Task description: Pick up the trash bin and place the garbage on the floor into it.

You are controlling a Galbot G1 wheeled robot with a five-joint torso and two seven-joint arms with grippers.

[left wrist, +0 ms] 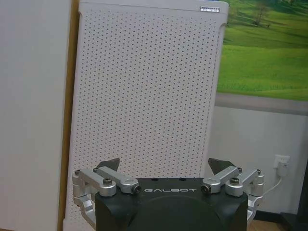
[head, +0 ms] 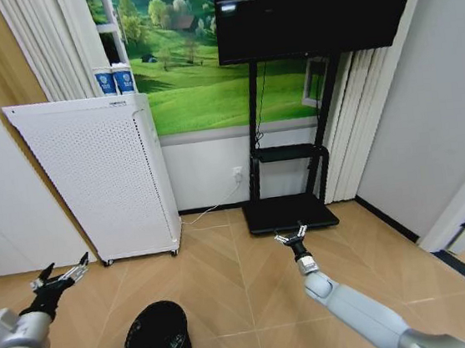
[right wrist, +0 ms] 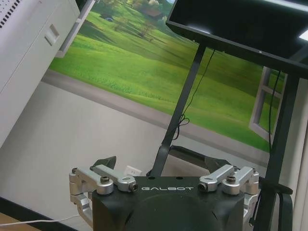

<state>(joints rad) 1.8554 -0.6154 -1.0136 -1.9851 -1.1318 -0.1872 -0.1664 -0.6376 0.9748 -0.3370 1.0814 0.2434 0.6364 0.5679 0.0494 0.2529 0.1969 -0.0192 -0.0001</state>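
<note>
- Far left, the left pincer (head: 61, 277) is held out low over the wood floor (head: 227, 275), fingers spread wide, nothing between them. From its own wrist view the left pincer (left wrist: 165, 168) is pointed straight at the white perforated cabinet thing (left wrist: 144, 96).
- That white cabinet (head: 102, 176) stands against the wall with two blue-and-white cartons (head: 114, 80) on top.
- The trash bin (head: 157, 340), the little black mesh one, stands upright on the floor just in front of the robot, between the two arms and a bit closer to the left one. Neither pincer is touching it.
- Behind it there's a green meadow mural (head: 194, 61) on the wall, then a big dark TV (head: 314, 5) on a black stand (head: 291, 209).
- Right side, the right pincer (head: 291, 236) is stretched forward near the stand's flat base, also spread open and empty. Its wrist view has the right pincer (right wrist: 163, 166) facing the stand's legs (right wrist: 180, 110) and the mural.
</note>
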